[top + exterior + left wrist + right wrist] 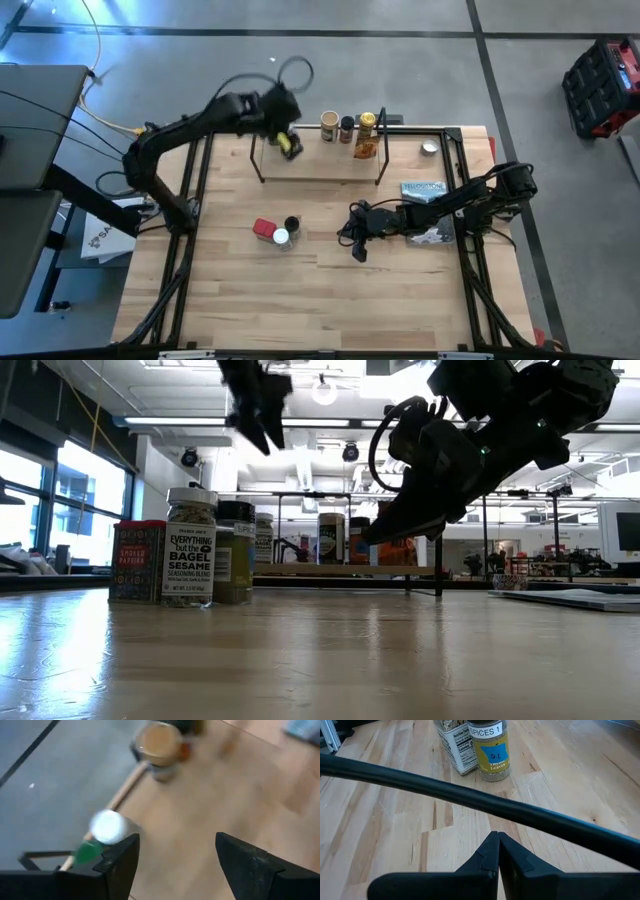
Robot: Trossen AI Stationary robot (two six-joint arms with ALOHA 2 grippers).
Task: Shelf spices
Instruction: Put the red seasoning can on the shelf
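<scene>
The shelf [320, 168], a light-wood plank with black wire uprights, stands along the table's far edge. On it are a tan-topped jar [329, 124], a dark jar [347, 128], a yellow jar [367, 122], an orange-red packet [365, 150], a white-capped jar and a green-capped jar [290, 146]. My left gripper [284, 132] hangs open above that last jar [107, 827], which shows beside one finger, not between them. A red tin [264, 229], a black-lidded jar [291, 222] and a white-lidded jar [282, 238] stand mid-table. My right gripper [357, 245] is shut, low over the table to their right.
A small silver disc [429, 148] and a grey-blue booklet [423, 190] lie at the table's right. A black cable [470, 795] crosses the right wrist view in front of the two nearer jars [490, 750]. Bare wood stretches along the near half of the table [300, 300].
</scene>
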